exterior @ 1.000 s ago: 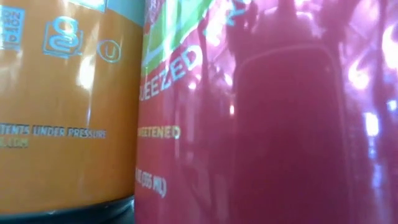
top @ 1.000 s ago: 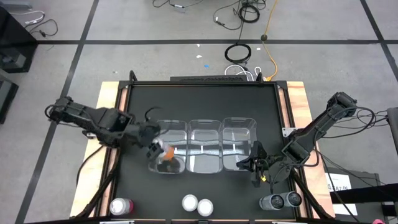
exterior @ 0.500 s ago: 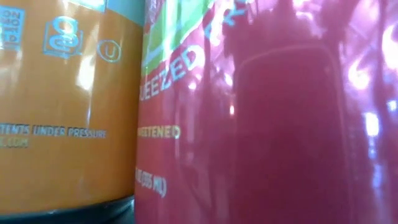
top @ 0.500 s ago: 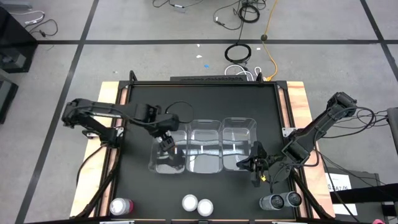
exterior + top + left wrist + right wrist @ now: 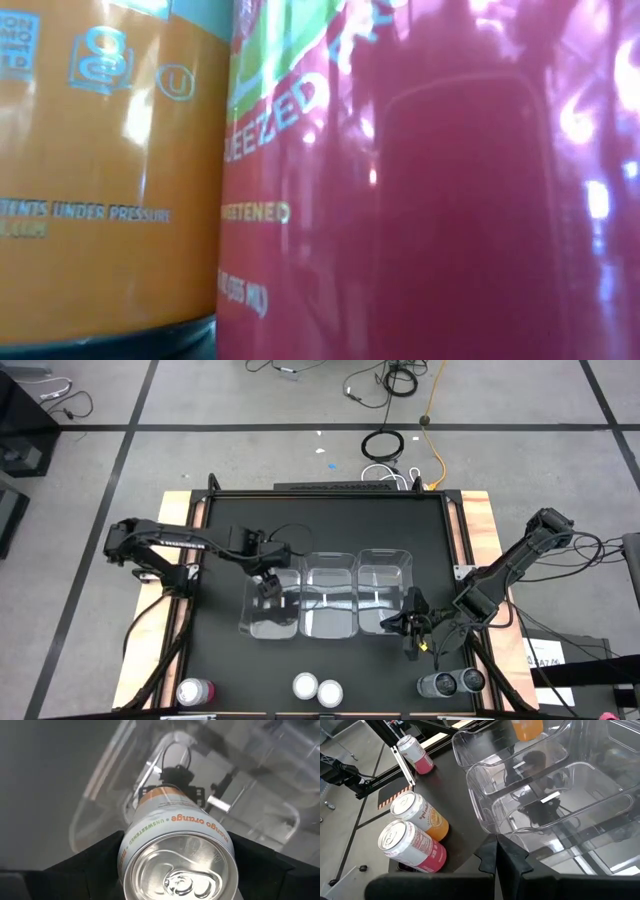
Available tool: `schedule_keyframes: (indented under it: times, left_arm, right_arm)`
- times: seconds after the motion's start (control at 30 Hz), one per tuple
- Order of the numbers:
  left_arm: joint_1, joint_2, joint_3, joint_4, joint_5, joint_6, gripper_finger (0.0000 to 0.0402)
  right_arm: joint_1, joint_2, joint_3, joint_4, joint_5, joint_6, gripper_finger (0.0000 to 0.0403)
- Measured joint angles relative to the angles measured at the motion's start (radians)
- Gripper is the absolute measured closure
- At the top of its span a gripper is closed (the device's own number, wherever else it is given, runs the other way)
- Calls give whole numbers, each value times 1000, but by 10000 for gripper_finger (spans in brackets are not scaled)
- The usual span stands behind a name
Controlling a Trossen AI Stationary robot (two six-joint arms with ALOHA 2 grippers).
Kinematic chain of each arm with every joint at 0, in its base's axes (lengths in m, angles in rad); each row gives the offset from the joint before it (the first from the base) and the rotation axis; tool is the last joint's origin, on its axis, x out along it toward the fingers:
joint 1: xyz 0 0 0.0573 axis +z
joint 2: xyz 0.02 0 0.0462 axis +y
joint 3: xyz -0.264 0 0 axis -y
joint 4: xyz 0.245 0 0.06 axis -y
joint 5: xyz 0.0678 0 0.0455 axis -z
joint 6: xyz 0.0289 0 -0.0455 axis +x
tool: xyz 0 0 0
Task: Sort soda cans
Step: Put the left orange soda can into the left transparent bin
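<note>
Jaws of your left gripper (image 5: 176,870) are clamped on the mango orange can (image 5: 176,854) above the leftmost clear bin (image 5: 268,622) (right gripper (image 5: 496,865) is closed and empty beside the rightmost bin), so releasing high could tip it onto the table (image 5: 330,530).

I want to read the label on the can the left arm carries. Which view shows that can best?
The left wrist view: the mango orange can, held in the left tool, fills it, label readable. The right wrist view shows only its orange bottom; the high view hides it under the tool.

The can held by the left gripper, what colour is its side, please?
Orange, with a silvery top; the left wrist view shows it best.
</note>
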Motion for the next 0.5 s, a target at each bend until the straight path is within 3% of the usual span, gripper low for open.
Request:
schedule_keyframes:
  times: [0.5]
  left_arm:
    - [29, -3, -134, 137, 24, 47, 80]
  right_arm:
    - [-3, 0, 0, 1, 1, 11, 403]
